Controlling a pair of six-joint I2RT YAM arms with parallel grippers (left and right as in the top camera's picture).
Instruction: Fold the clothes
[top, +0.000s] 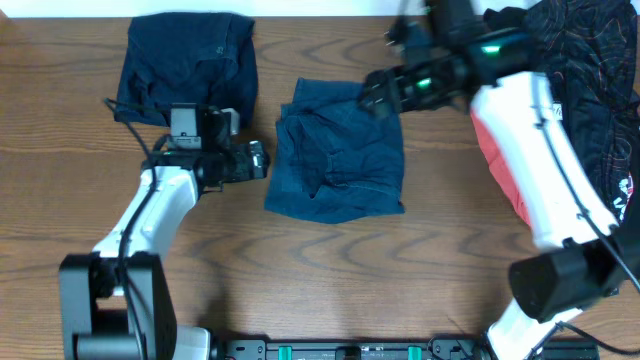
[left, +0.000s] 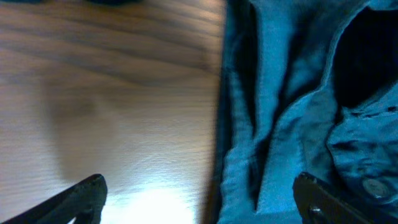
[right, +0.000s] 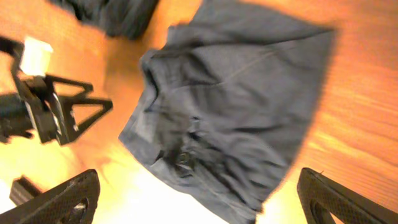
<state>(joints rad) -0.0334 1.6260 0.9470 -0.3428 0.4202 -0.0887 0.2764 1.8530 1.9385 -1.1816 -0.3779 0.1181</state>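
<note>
Left gripper (top: 258, 160) was wide open with nothing in it, sitting just beside the left edge of the middle shorts (top: 338, 160). On its wrist cam one fingertip (left: 81, 196) hung over bare wood and the other over blue fabric, so the garment's edge ran between them. The right gripper (top: 378, 95) was spread open too, empty, above the far right corner of the same pair. Its wrist cam took in the whole garment, so it was up off the cloth.

That pair lay roughly squared up mid-table, a bit rumpled, with bare wood showing in front of it and a strip on either side. The second pair of shorts (top: 188, 65) sat bunched at the far left, near the back edge, just behind the left arm's wrist.

The left arm angled in from the front-left base. The right arm leaned up and inward from the front right. The brown wood-grain table (top: 330, 270) also had a patterned dark cloth (top: 590, 70) heaped in the far right corner.
</note>
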